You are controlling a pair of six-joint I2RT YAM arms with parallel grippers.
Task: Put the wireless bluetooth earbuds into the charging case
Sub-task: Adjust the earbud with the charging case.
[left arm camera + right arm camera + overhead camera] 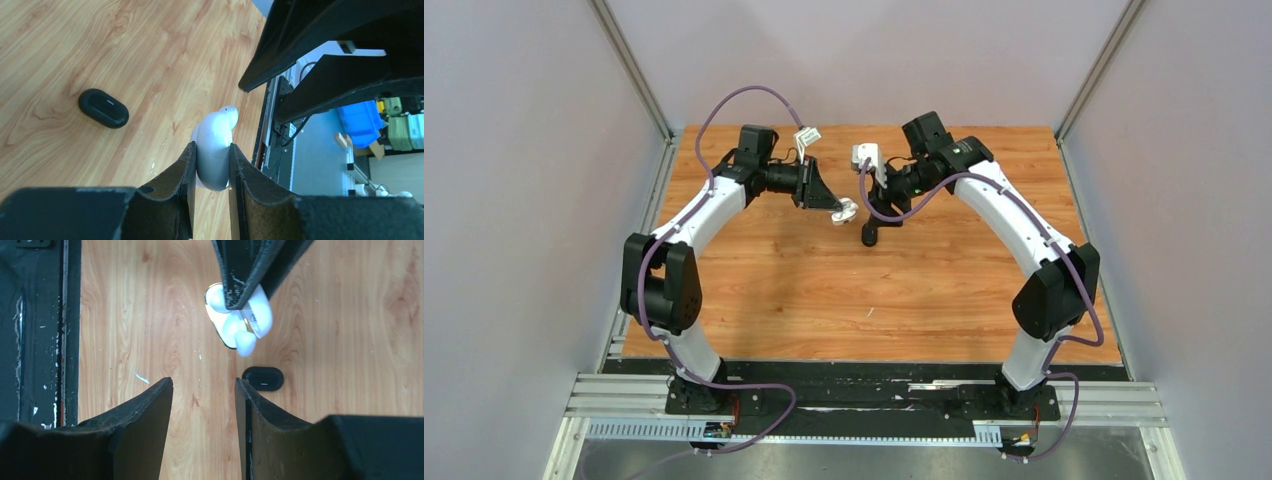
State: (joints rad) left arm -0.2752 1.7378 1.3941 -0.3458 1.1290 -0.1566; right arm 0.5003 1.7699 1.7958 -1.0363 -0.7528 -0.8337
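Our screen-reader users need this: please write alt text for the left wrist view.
The left gripper is shut on a glossy white rounded charging case above a light wooden table. A small black oval case lies on it at the picture's left.

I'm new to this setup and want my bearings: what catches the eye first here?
The white case stands out first, pinched in the jaws of the left gripper and held above the middle of the table. Next comes the small black case, lying flat on the wood close by. The right gripper hangs near it, jaws open and empty.
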